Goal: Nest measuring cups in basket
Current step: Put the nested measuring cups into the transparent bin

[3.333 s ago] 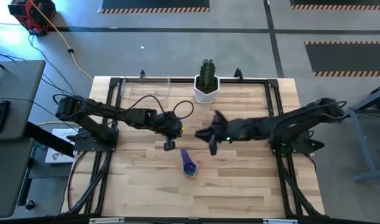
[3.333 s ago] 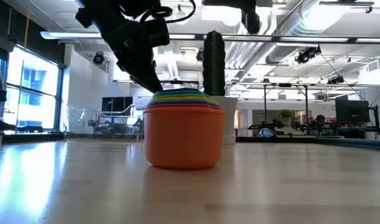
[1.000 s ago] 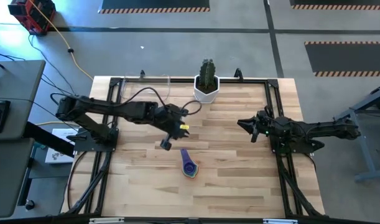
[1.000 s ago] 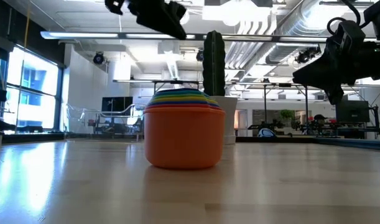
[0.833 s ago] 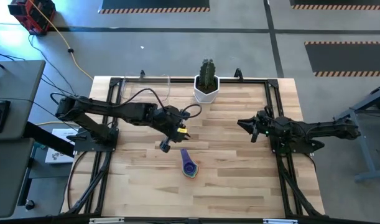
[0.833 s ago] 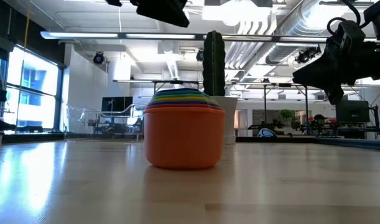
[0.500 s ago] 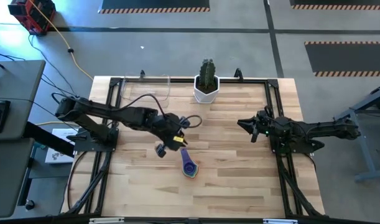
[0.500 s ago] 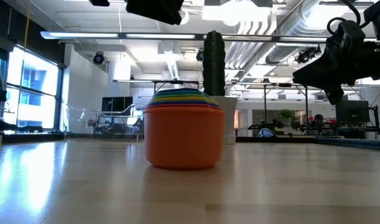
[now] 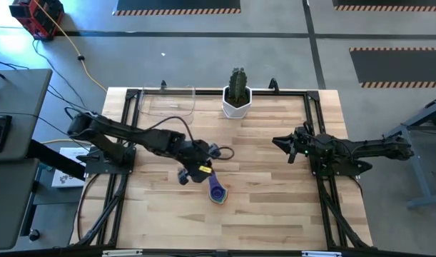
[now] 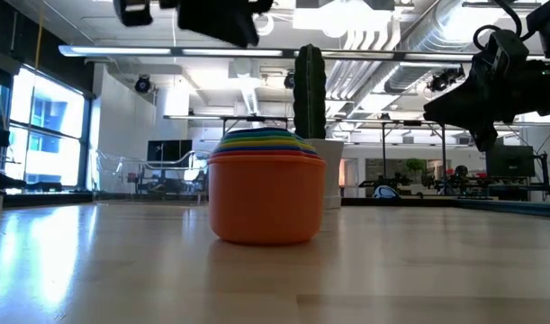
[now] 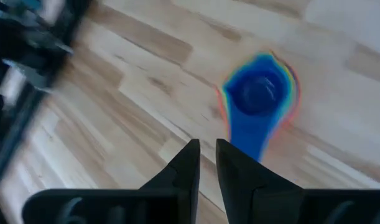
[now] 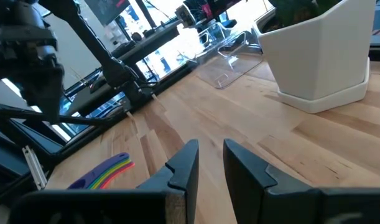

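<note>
While I'm hanging my left gripper (image 11: 204, 163) over the middle of the table, the measuring cups (image 9: 217, 190) are sitting already nested in one stack on the bare wood, just ahead of and below my fingertips, a bit nearer the front edge. The flat handles are fanning out from the stack back toward me, so that's the long axis I'm lining up on. My fingers are nearly together with only a thin slit between them, holding nothing. My right gripper (image 12: 207, 163) is waiting well off at the right side, a small gap between its fingers, also empty, so left is clearly nearer.

The basket (image 9: 168, 101) is at the far left corner, beside the cactus pot (image 9: 237, 101). The low view is best showing the orange outer cup and the rainbow of rims; my wrist view is showing the blue cup on top.
</note>
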Available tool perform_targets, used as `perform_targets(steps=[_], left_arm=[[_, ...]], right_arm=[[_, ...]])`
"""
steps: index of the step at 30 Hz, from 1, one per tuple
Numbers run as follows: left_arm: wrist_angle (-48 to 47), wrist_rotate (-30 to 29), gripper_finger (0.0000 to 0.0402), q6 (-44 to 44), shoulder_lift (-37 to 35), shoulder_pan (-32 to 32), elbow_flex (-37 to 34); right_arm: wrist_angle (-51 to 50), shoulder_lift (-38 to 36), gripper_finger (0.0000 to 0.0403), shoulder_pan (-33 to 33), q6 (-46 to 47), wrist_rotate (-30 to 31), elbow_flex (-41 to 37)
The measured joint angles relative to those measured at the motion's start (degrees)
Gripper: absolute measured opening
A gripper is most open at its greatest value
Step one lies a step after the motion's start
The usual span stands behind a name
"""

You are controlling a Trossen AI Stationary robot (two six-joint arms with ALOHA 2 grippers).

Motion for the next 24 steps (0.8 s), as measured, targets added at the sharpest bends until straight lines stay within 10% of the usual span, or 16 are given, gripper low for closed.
perform_targets(steps=[24], left_arm=[[-0.5,0.7,0.0097,8.3,10.6,1.3,0.0]], right_arm=[[0.0,3.0,0.0067,0.0,0.0,-0.4,0.0]])
